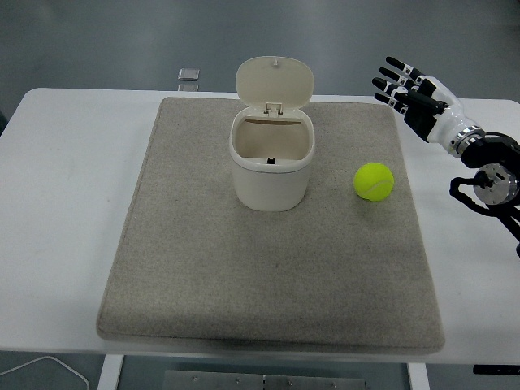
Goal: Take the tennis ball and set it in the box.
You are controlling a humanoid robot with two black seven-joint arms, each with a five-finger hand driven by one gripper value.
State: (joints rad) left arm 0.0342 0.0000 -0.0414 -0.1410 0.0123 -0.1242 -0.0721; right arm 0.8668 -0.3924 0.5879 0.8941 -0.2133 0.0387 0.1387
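Observation:
A yellow-green tennis ball point(374, 181) lies on the grey mat point(268, 276), to the right of the box. The box point(271, 166) is a cream bin standing upright on the mat's middle back, with its hinged lid point(275, 83) swung up and open. My right hand point(402, 85) is open with fingers spread, hovering above the mat's back right corner, well behind and above the ball and not touching it. My left arm is out of view.
The white table point(73, 203) carries the mat. A small grey square object point(188, 75) lies at the table's far edge, behind the mat. A white cable point(49, 370) shows below the table's near left edge.

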